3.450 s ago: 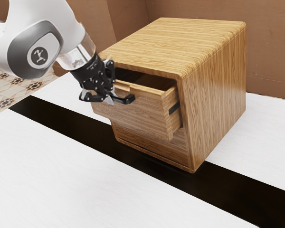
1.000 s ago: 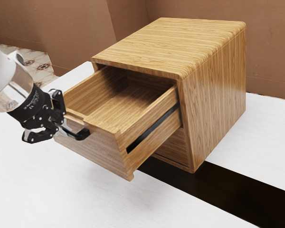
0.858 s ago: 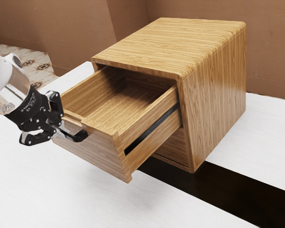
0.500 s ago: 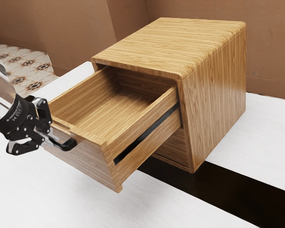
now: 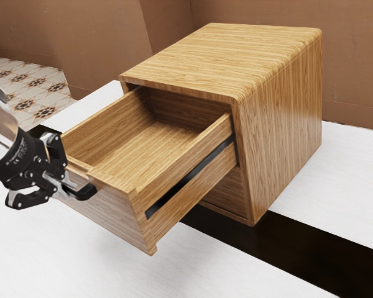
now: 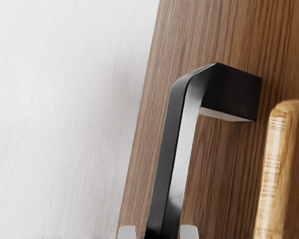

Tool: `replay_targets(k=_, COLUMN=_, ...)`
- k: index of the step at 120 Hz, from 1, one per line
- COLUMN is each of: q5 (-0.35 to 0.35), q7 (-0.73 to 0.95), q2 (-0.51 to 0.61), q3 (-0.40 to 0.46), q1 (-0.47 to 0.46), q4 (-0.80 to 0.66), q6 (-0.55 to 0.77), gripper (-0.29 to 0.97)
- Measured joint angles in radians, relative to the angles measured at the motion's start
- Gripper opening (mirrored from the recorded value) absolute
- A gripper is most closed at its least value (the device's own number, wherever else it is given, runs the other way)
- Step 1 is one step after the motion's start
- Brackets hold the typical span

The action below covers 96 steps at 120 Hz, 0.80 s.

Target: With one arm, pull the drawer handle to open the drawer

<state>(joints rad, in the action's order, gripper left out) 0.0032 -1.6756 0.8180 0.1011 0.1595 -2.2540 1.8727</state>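
My pincer (image 5: 59, 185) grips the black handle (image 5: 82, 191), one finger on each side. The drawer (image 5: 137, 155) sticks far out from the front of the cabinet (image 5: 280, 105), open and bare inside. I think the job is about done, with little left to pull.

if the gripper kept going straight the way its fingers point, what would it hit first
Most likely the black handle, which sits between the fingers of the gripper. Just behind it is the wooden drawer front; how deep the gap between them is, I cannot judge.
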Motion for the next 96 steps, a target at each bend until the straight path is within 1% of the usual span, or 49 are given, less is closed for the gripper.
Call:
replay_targets(k=12, q5=-0.002, q7=0.0, q2=0.03, q3=0.02, q1=0.0, q4=-0.002, q6=-0.003, gripper=-0.07)
replay_targets(k=18, q5=-0.004, q7=-0.001, q2=0.043, q3=0.024, q1=-0.001, q4=-0.002, q6=-0.005, gripper=-0.03)
replay_targets(k=41, q5=-0.006, q7=-0.002, q2=0.059, q3=0.036, q1=-0.002, q4=-0.002, q6=-0.012, gripper=0.19)
replay_targets(k=52, q5=-0.006, q7=-0.001, q2=0.037, q3=0.036, q1=-0.002, q4=0.04, q6=-0.029, gripper=0.34)
replay_targets(k=58, q5=-0.006, q7=0.0, q2=-0.025, q3=0.032, q1=-0.001, q4=0.123, q6=-0.055, gripper=0.41)
replay_targets(k=65, q5=-0.005, q7=0.001, q2=-0.133, q3=0.027, q1=0.0, q4=0.263, q6=-0.108, gripper=0.48)
replay_targets(k=81, q5=-0.003, q7=0.001, q2=-0.377, q3=0.024, q1=0.001, q4=0.561, q6=-0.276, gripper=0.57)
replay_targets(k=89, q5=-0.003, q7=0.001, q2=-0.45, q3=0.022, q1=0.001, q4=0.637, q6=-0.351, gripper=0.6)
replay_targets(k=96, q5=-0.002, q7=0.001, q2=-0.489, q3=0.022, q1=0.0, q4=0.671, q6=-0.399, gripper=0.62)
